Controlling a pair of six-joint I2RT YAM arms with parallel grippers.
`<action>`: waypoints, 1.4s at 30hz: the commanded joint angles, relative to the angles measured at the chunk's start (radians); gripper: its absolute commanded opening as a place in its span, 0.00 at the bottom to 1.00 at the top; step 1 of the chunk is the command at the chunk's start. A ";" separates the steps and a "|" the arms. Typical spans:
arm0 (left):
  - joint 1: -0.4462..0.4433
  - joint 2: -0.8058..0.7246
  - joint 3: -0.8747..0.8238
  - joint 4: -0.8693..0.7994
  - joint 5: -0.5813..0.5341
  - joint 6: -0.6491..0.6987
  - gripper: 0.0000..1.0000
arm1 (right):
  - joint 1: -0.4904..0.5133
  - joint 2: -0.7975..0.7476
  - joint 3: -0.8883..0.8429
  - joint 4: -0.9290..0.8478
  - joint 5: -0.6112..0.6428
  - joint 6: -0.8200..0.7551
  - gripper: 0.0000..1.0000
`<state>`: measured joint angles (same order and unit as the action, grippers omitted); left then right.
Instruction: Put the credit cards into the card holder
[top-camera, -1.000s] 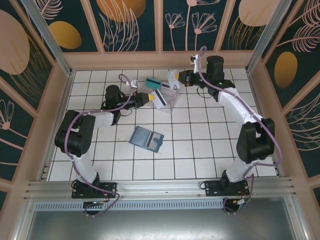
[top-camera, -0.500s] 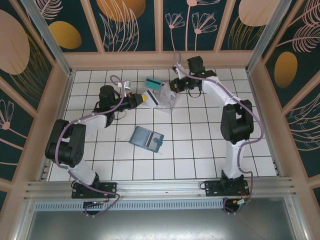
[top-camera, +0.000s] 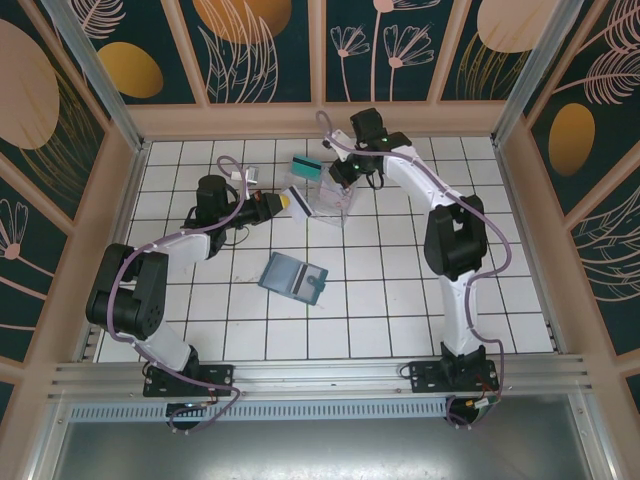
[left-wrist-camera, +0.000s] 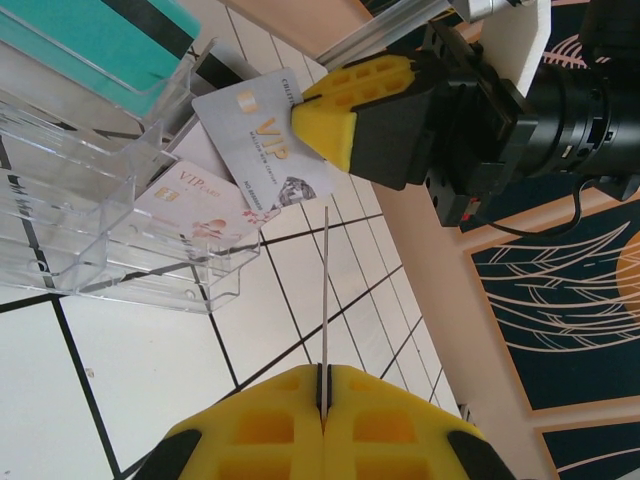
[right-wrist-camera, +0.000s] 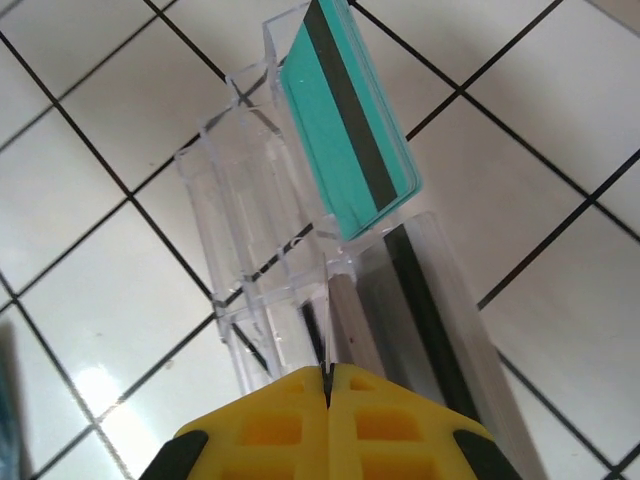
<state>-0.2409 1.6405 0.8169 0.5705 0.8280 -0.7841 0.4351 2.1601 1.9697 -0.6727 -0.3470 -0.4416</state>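
Left fingers (left-wrist-camera: 262, 432): clenched on thin whitish plastic card (top-camera: 298, 196), edge-on.
Right fingers (left-wrist-camera: 345, 108): clenched on silver rectangular plastic VIP card (left-wrist-camera: 255, 135).

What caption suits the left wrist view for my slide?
Left gripper pinches an edge-on card; right gripper holds a VIP card.

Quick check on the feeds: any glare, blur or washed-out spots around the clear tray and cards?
Top external: even light, sharp, but the clear tray nearly vanishes against white tiles. Left wrist: VIP card print readable, tray edges glint, held card a thin edge-on line. Right wrist: teal card crisp, bright glare patch on a tile, lower-left corner blurred.
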 joint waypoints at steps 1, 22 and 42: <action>0.005 -0.030 -0.007 -0.015 -0.003 0.032 0.03 | 0.025 0.020 0.031 -0.064 0.059 -0.104 0.00; 0.010 -0.016 0.008 0.004 0.017 0.013 0.03 | 0.022 -0.086 -0.225 0.118 0.102 -0.092 0.00; 0.010 -0.019 -0.005 0.006 0.021 0.008 0.04 | -0.006 -0.040 -0.209 0.054 0.081 -0.091 0.00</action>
<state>-0.2398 1.6348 0.8165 0.5457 0.8291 -0.7708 0.4461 2.1193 1.7885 -0.5762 -0.2642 -0.5190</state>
